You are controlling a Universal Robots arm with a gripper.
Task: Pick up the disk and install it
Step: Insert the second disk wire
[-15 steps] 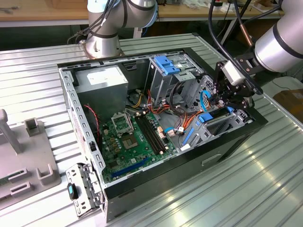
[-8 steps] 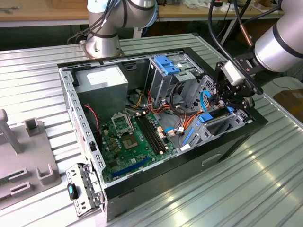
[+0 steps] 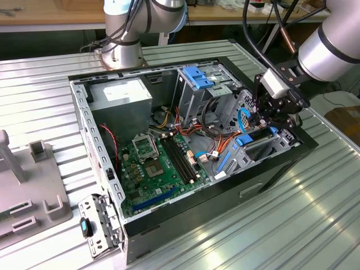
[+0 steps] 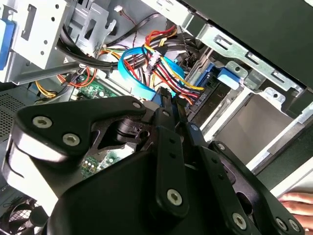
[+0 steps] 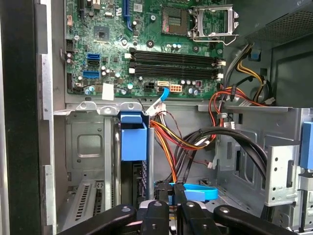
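On the ribbed metal table (image 3: pixel 315 225), open black computer case (image 3: pixel 185 214) lying on its side, green motherboard (image 3: pixel 152 169) exposed. At the case's end on the exterior view's right, the black gripper (image 3: pixel 274 112) is down at the drive bay. The disk (image 3: pixel 256 139), blue-railed, sits edge-up in that bay beneath it. Finger state: nearly shut. A person's fingertips (image 4: pixel 298 203) at the case edge in the second wrist view.

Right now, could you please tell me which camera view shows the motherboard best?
The first wrist view: the motherboard faces it squarely, sockets and slots plain. The exterior view sees it slanted; the second wrist view catches green slivers.
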